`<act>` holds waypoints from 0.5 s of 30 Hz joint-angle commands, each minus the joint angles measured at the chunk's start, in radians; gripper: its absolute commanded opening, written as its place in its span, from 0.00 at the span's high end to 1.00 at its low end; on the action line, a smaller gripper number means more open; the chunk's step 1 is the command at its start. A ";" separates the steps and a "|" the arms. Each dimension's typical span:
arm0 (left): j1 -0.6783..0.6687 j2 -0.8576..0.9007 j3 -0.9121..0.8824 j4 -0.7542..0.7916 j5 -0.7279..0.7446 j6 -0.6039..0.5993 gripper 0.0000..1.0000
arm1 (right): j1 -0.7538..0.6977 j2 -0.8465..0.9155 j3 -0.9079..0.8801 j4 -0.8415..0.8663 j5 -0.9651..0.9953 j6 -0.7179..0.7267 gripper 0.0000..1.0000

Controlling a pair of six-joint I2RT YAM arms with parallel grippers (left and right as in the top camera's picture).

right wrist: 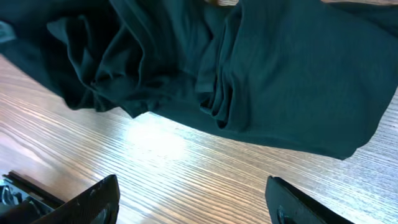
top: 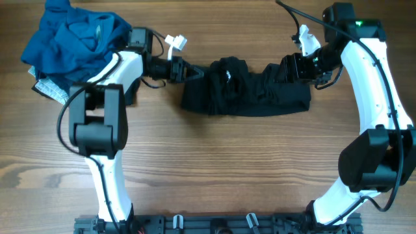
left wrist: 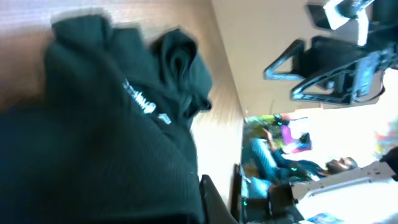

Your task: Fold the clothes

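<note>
Table [top: 214, 162]: wood-grain top. Mid-table: black shirt [top: 260, 94], crumpled in wide band, lying on wood. Left gripper [top: 190, 70] at shirt's left end, fingers pressed together, pinching corner drawn to point. Right gripper [top: 290, 67] at shirt's upper right edge, fingers spread wide, cloth just ahead, none between. Far left corner: blue garment heap [top: 71, 39], apart from shirt.

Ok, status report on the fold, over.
Left gripper shut on black shirt, left edge. Right gripper open, at its right end. Shirt bunched, unfolded. Blue pile far left, clear.
</note>
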 commanded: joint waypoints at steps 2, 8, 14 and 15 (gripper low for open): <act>0.038 -0.182 0.010 0.061 -0.016 -0.141 0.96 | -0.003 -0.026 0.018 -0.005 0.010 0.005 0.25; 0.144 -0.208 0.010 0.001 -0.020 -0.140 0.96 | -0.003 -0.026 0.018 0.002 0.009 0.009 0.24; 0.101 -0.209 0.010 0.021 -0.043 -0.140 0.96 | -0.003 -0.026 0.018 0.013 0.009 0.009 0.24; 0.066 -0.209 0.010 0.041 -0.047 -0.140 0.96 | -0.003 -0.026 0.018 0.017 0.010 0.018 0.25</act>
